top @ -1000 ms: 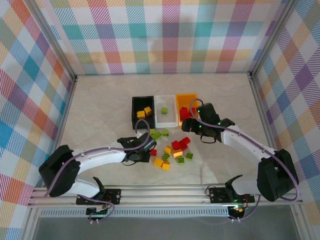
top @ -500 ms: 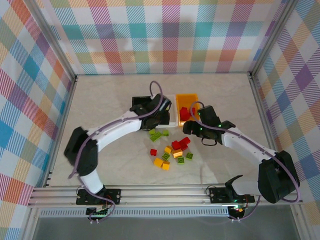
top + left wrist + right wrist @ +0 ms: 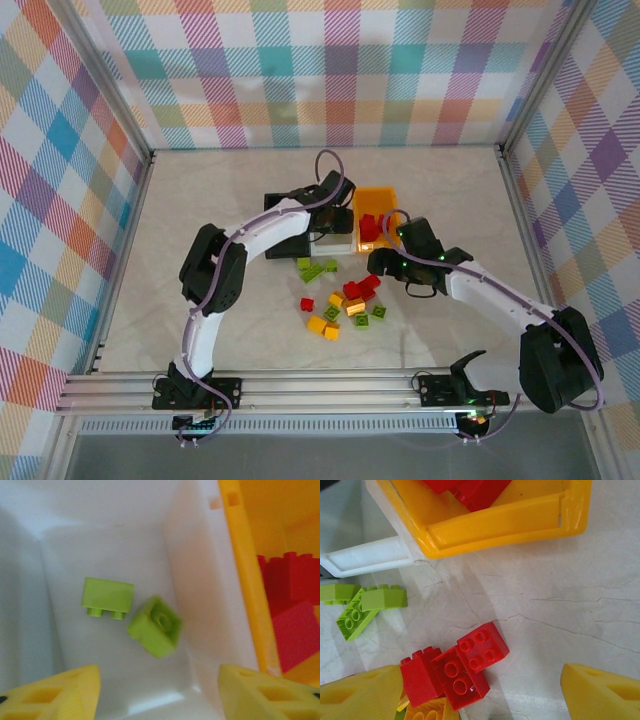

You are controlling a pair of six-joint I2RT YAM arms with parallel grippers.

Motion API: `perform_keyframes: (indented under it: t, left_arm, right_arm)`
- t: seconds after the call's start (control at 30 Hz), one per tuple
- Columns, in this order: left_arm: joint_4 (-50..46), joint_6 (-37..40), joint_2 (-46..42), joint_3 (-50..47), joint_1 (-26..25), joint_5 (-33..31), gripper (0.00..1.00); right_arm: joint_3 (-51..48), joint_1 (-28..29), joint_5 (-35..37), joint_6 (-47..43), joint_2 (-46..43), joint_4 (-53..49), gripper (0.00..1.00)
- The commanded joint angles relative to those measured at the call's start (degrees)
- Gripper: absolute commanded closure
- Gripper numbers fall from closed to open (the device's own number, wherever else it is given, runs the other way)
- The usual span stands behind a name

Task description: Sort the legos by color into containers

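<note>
- Left gripper [image 3: 160, 692]: its two yellow fingers [image 3: 55, 695] stand well apart, with nothing held between them.
- Below that gap, two lime green bricks [image 3: 107, 596] lie on the floor of the white bin [image 3: 195, 570]. They are just beside each other, one on its side with its studs showing and the other tilted.
- The white bin's right wall runs alongside the orange bin [image 3: 242, 580], which holds red bricks [image 3: 292, 605].
- Seen from above, the left arm [image 3: 255, 235] arches across the black bin [image 3: 275, 204] and hides most of it. Its contents cannot be told.
- Right gripper [image 3: 480, 695]: its yellow pads [image 3: 600, 690] are spread wide and grip nothing. It hangs over the marble table [image 3: 570, 605].
- On the table between those pads is a cluster of loose red bricks [image 3: 465, 665], touching one another and lying different ways, the middle one with its hollow underside up. The edge of a yellow-orange brick [image 3: 427, 712] shows just beneath them.
- Loose green bricks [image 3: 367, 605] lean against each other near the white bin's near corner, apart from its wall.
- From above, the mixed pile [image 3: 345, 300] of red, yellow-orange and green pieces lies on the table in front of the bins, between the two arms. The right gripper sits at the pile's far right edge, near the orange bin.
</note>
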Motion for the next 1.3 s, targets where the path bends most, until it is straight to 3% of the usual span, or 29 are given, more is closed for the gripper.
perform_keyframes:
  t: [0.0, 0.07, 0.13, 0.17, 0.37, 0.67, 0.83, 1.03, 1.27]
  left_arm:
    - [1.17, 0.55, -7.48, 0.59, -2.87, 1.94, 0.29]
    - [1.87, 0.97, -11.71, -1.56, -4.90, 1.72, 0.25]
    - [3.92, 0.23, -16.99, -6.66, -5.99, 1.75, 0.03]
    - [5.65, -0.38, -20.70, -10.30, -6.24, 1.76, 0.00]
    - [8.88, -5.55, -41.66, -33.79, -6.18, -5.94, 0.00]
    - [4.26, -14.83, -68.91, -58.67, -6.09, -16.13, 0.00]
    - [2.03, -16.25, -74.50, -62.83, -6.07, -16.99, 0.00]
    - [1.12, -16.82, -74.47, -63.86, -6.01, -17.52, 0.00]
    - [0.93, -16.84, -73.76, -63.97, -6.04, -16.84, 0.00]
  right_arm:
    - [-1.11, 0.07, -1.95, -1.14, -1.30, 1.34, 0.17]
    - [-1.42, 0.38, -3.42, -1.57, -1.02, 2.49, 0.18]
    - [-1.26, 1.69, -3.95, -1.86, -0.73, 3.21, 0.18]
    - [-0.95, 2.98, -3.79, -2.04, -0.64, 3.63, 0.19]
    - [3.92, 10.81, -1.88, -0.20, 6.06, 6.88, 0.19]
    - [14.44, 14.72, 2.08, 4.37, 23.11, 11.19, 0.22]
    - [18.11, 15.01, 5.41, 6.52, 28.99, 9.03, 0.25]
    - [20.85, 15.21, 6.30, 6.72, 33.76, 8.36, 0.30]
    - [21.97, 15.31, 6.25, 5.37, 35.44, 8.12, 0.47]
